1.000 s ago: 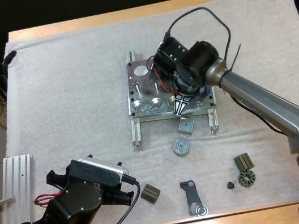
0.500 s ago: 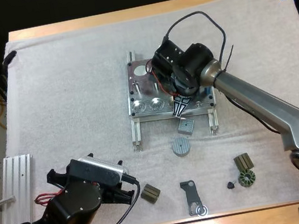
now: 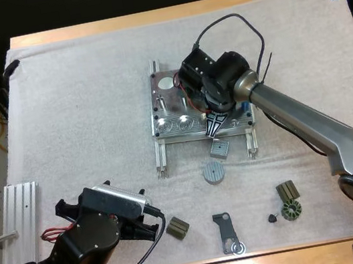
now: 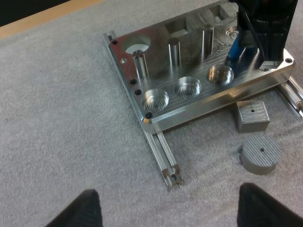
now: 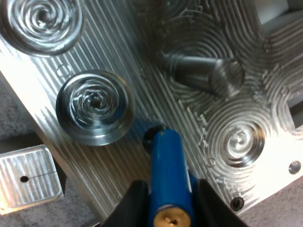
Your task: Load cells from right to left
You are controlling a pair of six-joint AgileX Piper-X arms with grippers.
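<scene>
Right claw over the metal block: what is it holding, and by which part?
The right gripper pinches a blue cylinder from both sides near its brass-tipped end.

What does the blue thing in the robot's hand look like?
The blue cylinder is smooth, shiny and bright blue, with a brass-coloured cap with a small hole at its near end. The right gripper holds it, black fingers pressing on both sides. Its far tip points down at the metal fixture, beside a round pocket; I cannot tell whether it touches.
</scene>
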